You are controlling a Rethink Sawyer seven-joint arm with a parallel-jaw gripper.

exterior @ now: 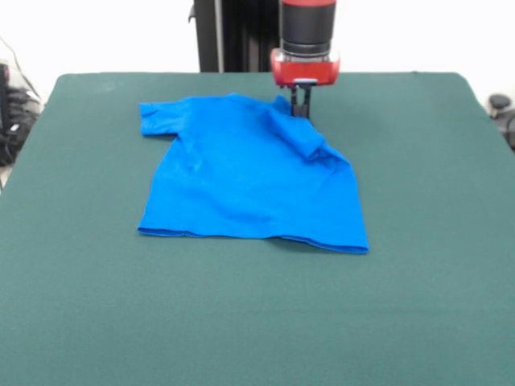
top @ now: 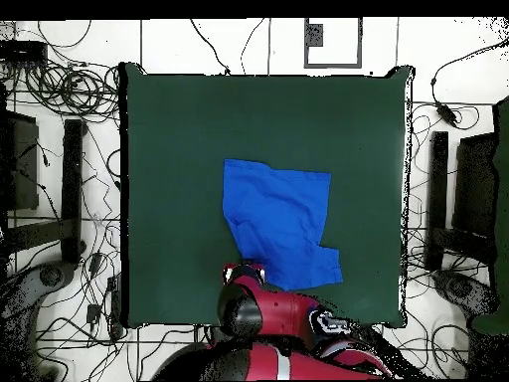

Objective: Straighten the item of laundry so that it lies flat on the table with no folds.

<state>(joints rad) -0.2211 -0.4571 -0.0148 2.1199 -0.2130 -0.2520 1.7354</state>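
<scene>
A small bright blue T-shirt (exterior: pixel 245 181) was seen spread over the upper middle of the dark green table (exterior: pixel 257 322) in the front view, its hem turned toward the lower edge of the frame. One sleeve was laid out flat at the upper left, while the other, at the upper right, was folded back onto the body in a raised crease. The red and black arm's gripper (exterior: pixel 300 103) was lowered from the top centre to that folded sleeve; whether its fingers were spread or pinching cloth could not be told
</scene>
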